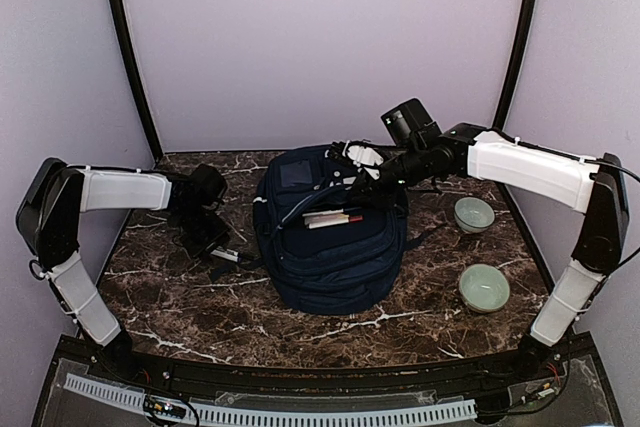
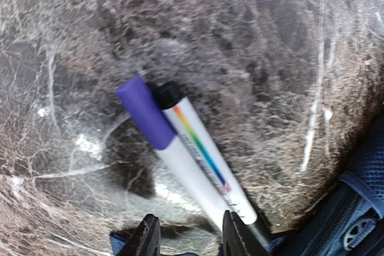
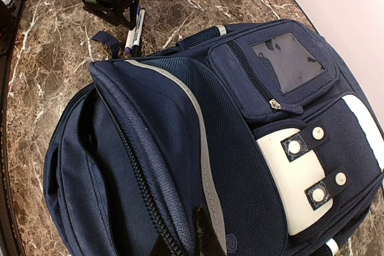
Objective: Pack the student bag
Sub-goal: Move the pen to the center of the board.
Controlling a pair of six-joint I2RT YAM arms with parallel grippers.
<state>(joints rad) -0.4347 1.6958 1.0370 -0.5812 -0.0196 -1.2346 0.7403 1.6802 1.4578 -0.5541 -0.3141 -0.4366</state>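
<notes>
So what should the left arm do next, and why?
Probably move onto the two markers, close on them and carry them to the student bag. They lie on the table, not yet between the open fingers of the left gripper, and the right gripper is pinching the bag's flap open, where other pens already sit.

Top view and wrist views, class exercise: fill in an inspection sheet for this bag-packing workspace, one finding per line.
Surface: brown marble table with white veins.
Job's things: student bag lying at centre, unzipped, with pens in an opening; two markers side by side on the table to its left.
Clutter: green bowl and second bowl, right of the bag.
Grippers: left gripper jaws apart over the markers' ends; right gripper shut on the bag's zip edge.
Cables: black cable along the right arm.
Surroundings: plain lilac walls, black frame poles.
</notes>
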